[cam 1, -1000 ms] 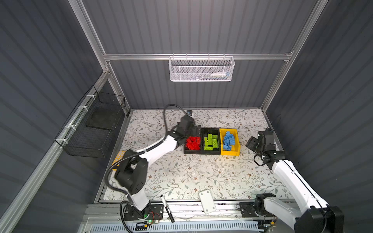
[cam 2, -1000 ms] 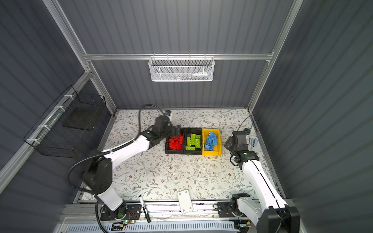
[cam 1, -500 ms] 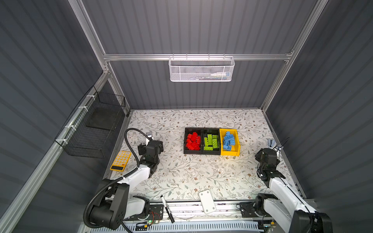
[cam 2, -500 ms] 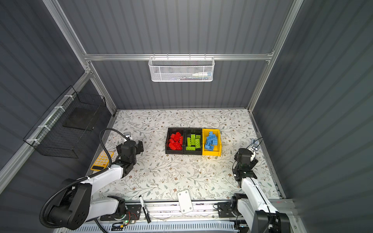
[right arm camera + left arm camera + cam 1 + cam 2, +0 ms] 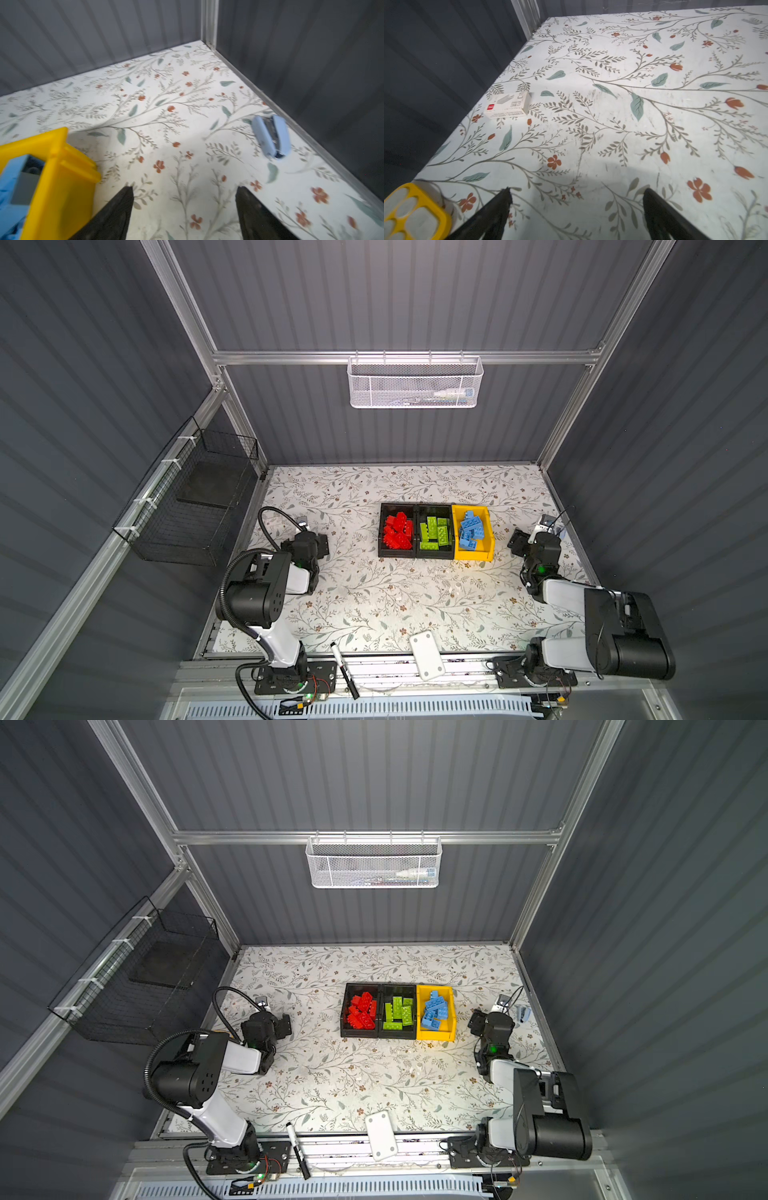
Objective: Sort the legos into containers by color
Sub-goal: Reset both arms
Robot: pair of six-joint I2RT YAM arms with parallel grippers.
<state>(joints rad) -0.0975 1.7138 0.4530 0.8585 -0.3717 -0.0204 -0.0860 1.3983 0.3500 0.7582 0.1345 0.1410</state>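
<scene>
Tray corner (image 5: 443, 223), yellow, right wrist view

Three containers (image 5: 435, 554), two black, one yellow; two baskets (image 5: 415, 387).

White mesh basket (image 5: 415, 383) on the far wall, black wire basket (image 5: 187, 506) to my left, blue stapler (image 5: 271, 137) by the right edge of the table (image 5: 374, 601), white box (image 5: 507, 105) by its left edge.
</scene>
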